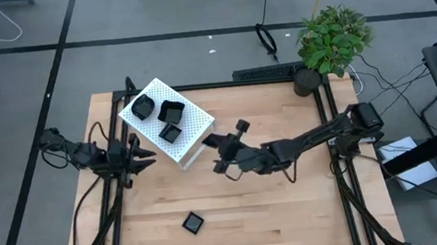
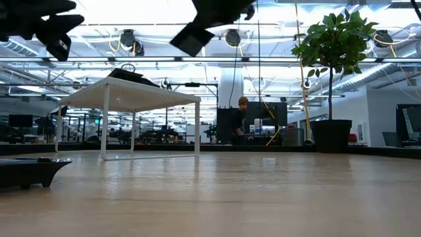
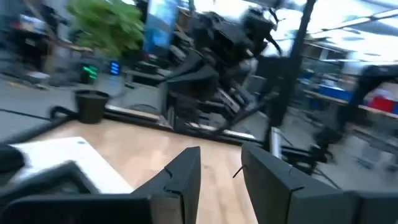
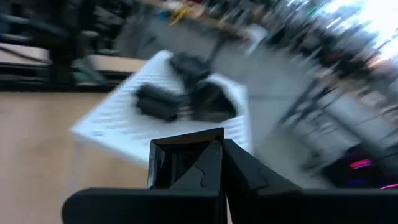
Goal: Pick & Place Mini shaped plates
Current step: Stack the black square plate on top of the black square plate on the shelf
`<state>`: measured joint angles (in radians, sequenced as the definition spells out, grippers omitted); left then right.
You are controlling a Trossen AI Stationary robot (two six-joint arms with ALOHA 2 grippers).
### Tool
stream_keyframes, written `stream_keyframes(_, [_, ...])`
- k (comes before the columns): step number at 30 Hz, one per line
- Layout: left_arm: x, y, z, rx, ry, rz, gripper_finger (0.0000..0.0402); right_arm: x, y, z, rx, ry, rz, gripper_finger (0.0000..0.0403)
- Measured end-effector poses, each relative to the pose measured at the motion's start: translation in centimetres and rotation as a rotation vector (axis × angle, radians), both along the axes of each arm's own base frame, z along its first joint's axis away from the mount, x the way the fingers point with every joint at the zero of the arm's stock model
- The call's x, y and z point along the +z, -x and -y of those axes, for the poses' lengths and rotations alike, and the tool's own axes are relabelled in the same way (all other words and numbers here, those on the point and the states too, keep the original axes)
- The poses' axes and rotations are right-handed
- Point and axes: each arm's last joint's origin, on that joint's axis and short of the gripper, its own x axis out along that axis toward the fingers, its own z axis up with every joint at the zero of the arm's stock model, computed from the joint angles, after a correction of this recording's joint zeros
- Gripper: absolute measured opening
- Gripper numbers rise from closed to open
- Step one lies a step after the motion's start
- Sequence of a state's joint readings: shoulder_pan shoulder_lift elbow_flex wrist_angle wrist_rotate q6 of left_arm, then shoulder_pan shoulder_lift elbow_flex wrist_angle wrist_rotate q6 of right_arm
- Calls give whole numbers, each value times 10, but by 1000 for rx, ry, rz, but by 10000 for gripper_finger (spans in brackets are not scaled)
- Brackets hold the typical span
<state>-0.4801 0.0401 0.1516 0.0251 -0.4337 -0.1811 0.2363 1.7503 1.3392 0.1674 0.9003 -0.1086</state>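
Three glossy black mini plates (image 1: 162,117) lie on top of the white perforated box (image 1: 191,129), which stands on its legs at the table's far left. Another square plate (image 1: 193,221) rests on the table by the near edge and shows at the left in the low view (image 2: 29,170). My right gripper (image 1: 220,153) hovers above the table just right of the box, shut on a further small square plate (image 4: 183,155). In the low view that plate (image 2: 192,39) sits high above the table. My left gripper (image 3: 221,177) is open and waits left of the box, touching nothing. My right gripper pinches a square black plate by its rim (image 4: 186,142) between its two fingers (image 4: 249,177). The plate is lifted clear of the table and hangs tilted under the gripper (image 2: 220,10). Which edge of the plate it has, the fingers hide.
A potted plant (image 1: 331,43) stands at the table's far right corner. Bare wood lies between the box and the near edge. Black frame rails run along the table's left and right sides. A person (image 2: 242,122) stands far off in the room behind.
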Motion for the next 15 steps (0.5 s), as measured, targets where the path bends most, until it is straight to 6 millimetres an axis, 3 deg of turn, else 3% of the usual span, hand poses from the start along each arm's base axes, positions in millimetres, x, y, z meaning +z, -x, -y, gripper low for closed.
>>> stream_keyframes(7, [3,-8,-3,216,1,103,120,-19,17,13,0,231,224,0])
stream_keyframes(11, [6,-18,2,129,-50,256,120,-25,30,23,66,293,363,0])
stream_keyframes(15, [5,-36,6,96,-56,251,120,-27,33,29,108,302,410,0])
